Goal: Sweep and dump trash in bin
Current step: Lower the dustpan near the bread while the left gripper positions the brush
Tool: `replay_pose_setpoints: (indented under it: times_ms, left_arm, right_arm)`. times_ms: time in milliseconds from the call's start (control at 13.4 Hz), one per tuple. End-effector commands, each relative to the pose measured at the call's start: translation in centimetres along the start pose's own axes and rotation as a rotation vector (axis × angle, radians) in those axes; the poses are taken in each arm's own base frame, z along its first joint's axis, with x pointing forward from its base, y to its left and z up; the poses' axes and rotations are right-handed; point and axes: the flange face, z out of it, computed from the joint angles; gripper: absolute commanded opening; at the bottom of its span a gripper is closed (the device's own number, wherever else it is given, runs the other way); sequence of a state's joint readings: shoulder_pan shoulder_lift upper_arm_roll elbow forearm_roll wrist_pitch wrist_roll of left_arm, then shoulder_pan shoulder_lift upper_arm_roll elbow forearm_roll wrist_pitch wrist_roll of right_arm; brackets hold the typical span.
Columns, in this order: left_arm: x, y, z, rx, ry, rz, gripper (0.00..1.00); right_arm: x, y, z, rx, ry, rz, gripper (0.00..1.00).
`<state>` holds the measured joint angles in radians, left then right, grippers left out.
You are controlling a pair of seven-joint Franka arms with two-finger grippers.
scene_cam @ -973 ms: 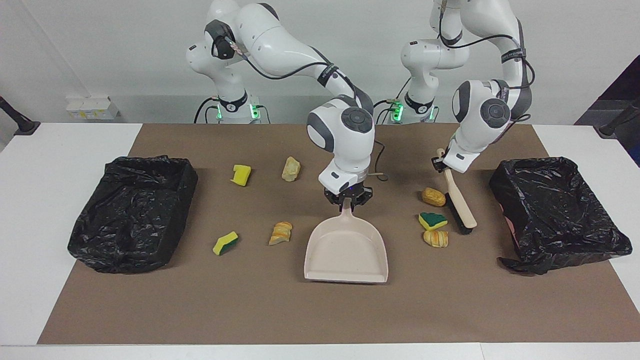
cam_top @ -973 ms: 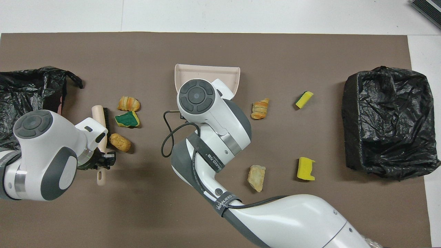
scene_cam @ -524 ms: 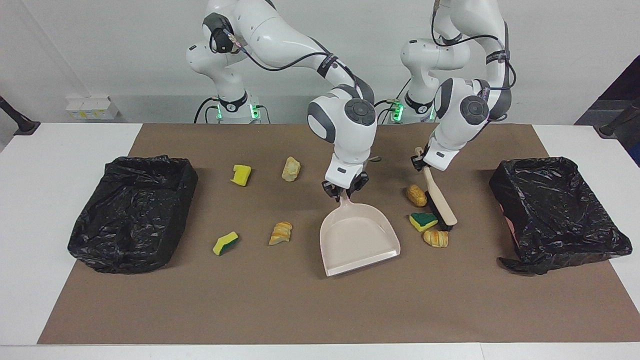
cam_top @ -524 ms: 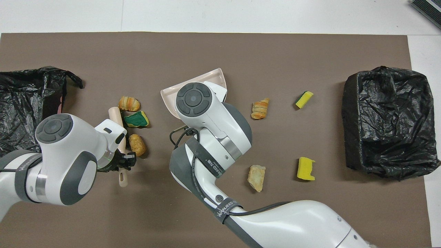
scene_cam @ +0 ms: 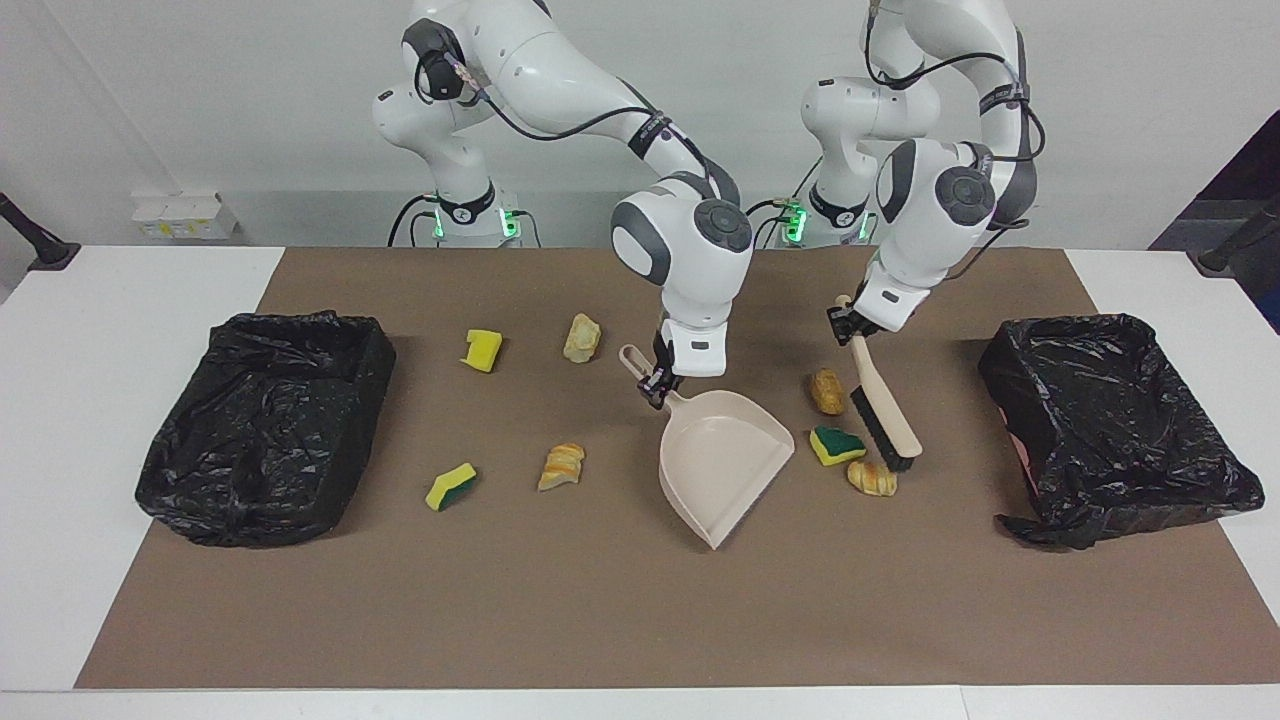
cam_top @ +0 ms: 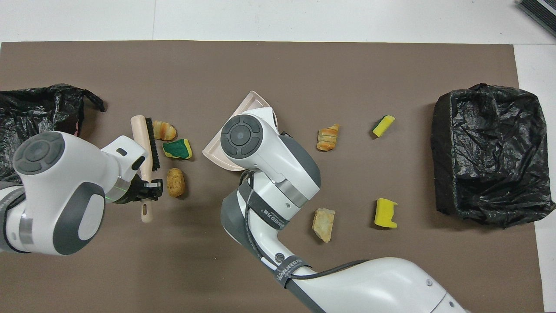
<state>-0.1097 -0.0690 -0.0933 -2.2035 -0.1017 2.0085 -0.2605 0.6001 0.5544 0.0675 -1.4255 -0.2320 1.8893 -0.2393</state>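
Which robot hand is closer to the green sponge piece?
Left. The left gripper holds the brush, whose bristles sit right beside the green sponge piece. The right gripper holds the dustpan by its handle, with the pan between.

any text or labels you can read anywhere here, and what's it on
"WANJEED" then a few characters too blurred to read: on the black strap around the right arm, overhead view.
The matching strap in the facing view: print too small to read.
Nothing readable on the dustpan, brush or trash bins.
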Motion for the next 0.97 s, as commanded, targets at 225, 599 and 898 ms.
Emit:
replay_pose_setpoints:
  times_ms: [225,599,898]
  left_arm:
    - [0.9,-5.0,1.9,-0.007,-0.004,0.130,0.00]
    - [1.8,-4.6,4.4,-0.007,0.023,0.120,0.00]
    - [3.2,-4.0,3.9,0.097,0.062,0.165,0.00]
  right_arm:
    - [-2.2,1.4,0.6,-0.053,-0.048,-0.419,0.00]
    - [-2.9,0.9,1.4,-0.032,-0.049,-0.598,0.00]
    - [-3.4,0.9,2.7,-0.026,-0.010,-0.694,0.00]
